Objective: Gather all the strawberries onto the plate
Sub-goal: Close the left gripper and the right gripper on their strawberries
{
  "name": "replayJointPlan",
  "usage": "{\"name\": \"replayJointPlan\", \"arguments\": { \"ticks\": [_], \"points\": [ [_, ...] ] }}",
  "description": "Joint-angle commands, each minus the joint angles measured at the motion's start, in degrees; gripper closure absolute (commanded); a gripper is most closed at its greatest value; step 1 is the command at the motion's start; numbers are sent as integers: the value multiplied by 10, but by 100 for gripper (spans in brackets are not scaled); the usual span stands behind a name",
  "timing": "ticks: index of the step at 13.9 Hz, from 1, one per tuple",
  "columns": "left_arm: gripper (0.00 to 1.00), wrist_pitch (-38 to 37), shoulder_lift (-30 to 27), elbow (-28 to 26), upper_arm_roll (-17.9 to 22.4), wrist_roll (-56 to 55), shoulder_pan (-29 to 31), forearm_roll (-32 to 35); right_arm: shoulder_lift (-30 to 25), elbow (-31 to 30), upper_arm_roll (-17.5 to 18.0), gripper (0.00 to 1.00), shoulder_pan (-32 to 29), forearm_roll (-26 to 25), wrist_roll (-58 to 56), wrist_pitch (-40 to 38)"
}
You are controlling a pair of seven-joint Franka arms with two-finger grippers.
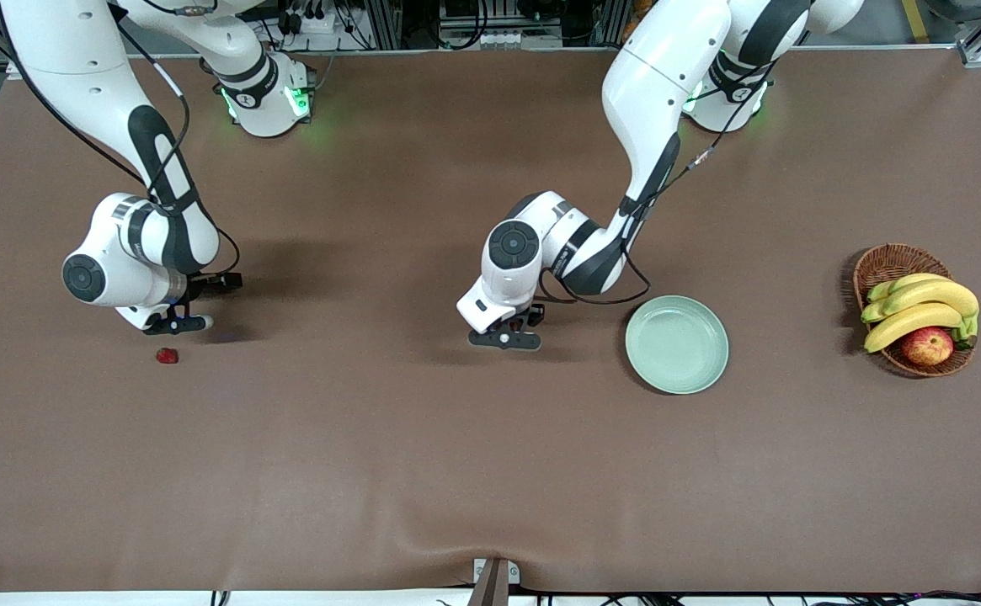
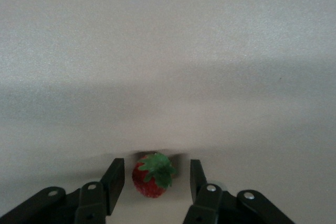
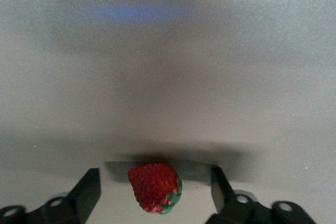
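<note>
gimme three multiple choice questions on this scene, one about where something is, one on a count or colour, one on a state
1. Where is the plate?
A. between the left gripper and the basket
B. inside the basket
C. under the right gripper

2. How many strawberries lie in the plate?
A. three
B. none
C. one

3. How do the left gripper's jaws stand?
A. shut with nothing between them
B. open, one on each side of a strawberry
C. shut on a banana

Key:
1 A: the front view shows the pale green plate on the table, with the left gripper on one side and the wicker basket toward the left arm's end.
2 B: its bowl is bare.
3 B: the left wrist view shows gaps between both fingers and the strawberry. The right gripper likewise stands open around another strawberry.
</note>
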Motion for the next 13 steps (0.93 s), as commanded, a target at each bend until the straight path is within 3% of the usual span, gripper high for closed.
{"name": "replayJointPlan", "arguments": {
  "ticks": [1, 3, 6, 8, 13],
  "points": [
    [47, 0, 1, -3, 5, 1, -2, 1, -3, -2, 2, 69, -5, 11, -16, -20],
    [57, 0, 2, -5, 4, -1, -3, 9, -4, -2, 2, 77, -6, 11, -17, -26],
    [68, 0, 2, -8, 5, -3, -3, 10, -10, 0, 2, 78, -6, 11, -17, -27],
    [82, 0, 2, -7, 4, -3, -3, 15, -15, 5, 2, 78, -5, 11, -17, -28],
    [82, -41, -41, -8, 5, -17, 6, 13, -37, 43, 0, 82, -3, 11, -17, -70]
  ]
}}
